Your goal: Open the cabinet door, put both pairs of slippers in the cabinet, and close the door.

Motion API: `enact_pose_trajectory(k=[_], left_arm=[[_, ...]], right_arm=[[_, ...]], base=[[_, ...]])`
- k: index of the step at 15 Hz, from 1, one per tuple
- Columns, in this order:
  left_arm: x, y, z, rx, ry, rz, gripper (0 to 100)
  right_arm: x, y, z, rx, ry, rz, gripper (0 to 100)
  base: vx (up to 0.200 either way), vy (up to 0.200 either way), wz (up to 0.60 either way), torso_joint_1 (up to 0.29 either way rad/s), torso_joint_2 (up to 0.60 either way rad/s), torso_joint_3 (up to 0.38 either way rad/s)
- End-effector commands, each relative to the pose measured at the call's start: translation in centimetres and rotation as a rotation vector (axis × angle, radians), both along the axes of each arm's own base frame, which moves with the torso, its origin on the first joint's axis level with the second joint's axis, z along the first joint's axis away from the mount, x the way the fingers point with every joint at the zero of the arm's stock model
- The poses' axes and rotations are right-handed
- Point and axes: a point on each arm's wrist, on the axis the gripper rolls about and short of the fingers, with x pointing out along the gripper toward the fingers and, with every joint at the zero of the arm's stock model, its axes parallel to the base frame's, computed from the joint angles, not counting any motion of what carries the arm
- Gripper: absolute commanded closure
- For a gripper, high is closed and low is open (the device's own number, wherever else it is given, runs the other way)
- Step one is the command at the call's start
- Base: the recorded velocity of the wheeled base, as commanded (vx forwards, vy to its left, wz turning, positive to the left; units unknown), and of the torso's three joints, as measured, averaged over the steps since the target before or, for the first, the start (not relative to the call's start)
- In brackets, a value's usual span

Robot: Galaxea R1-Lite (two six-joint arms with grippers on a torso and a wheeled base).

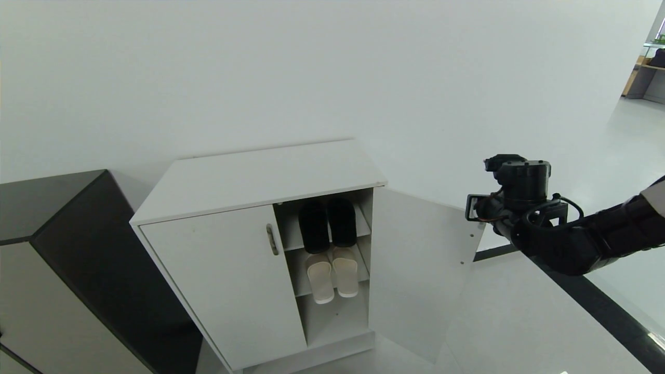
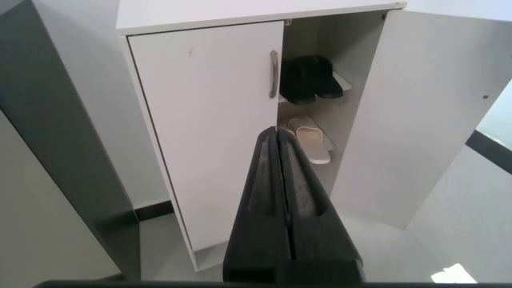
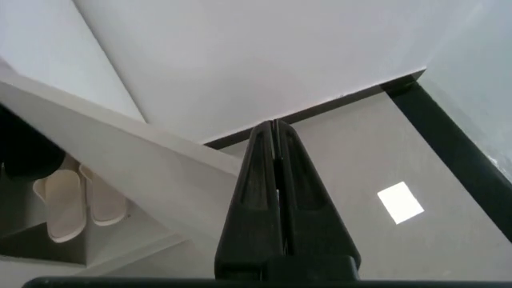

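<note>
Closest to the lens in each wrist view are the gripper's own fingers. We see the right gripper [image 3: 274, 132] with its fingers pressed together and nothing between them. The left gripper [image 2: 277, 140] is likewise pressed together and holds nothing.

In the head view, the right gripper sits at the right of the frame at mid height, near the free edge of the open right door [image 1: 415, 259]. We cannot tell whether it touches that edge.

The white cabinet [image 1: 260, 176] stands at the centre of the frame against the wall. Its left door [image 1: 223, 280] is closed, with a vertical handle [image 1: 272, 239] at its inner edge. Its right door is swung wide.

Inside the open compartment, the black slippers [image 1: 327, 223] lie side by side on the upper shelf. The white slippers [image 1: 332, 270] lie side by side on the shelf directly below.

We note a black unit [image 1: 78, 249] just beside the cabinet at the left of the frame, and a dark stripe [image 1: 597, 306] crossing the floor [image 1: 519, 322] at lower right.
</note>
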Motion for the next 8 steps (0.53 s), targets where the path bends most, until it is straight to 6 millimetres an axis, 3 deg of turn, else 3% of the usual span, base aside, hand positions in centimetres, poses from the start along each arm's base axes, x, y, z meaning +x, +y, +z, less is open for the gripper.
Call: enact_pose_trajectory(k=[1, 8], left_arm=[[0.01, 0.00, 0.01, -0.001, 0.001, 0.000, 100], [0.01, 0.00, 0.01, -0.002, 0.001, 0.000, 100]], right_arm=[[0.93, 0.23, -1.91, -0.015, 0.038, -0.001, 100], [0.43, 0.62, -2.36, -0.020, 0.058, 0.011, 100]], base=[[0.000, 0.000, 0.00, 0.000, 0.00, 0.000], [0.000, 0.000, 0.00, 0.000, 0.00, 0.000]])
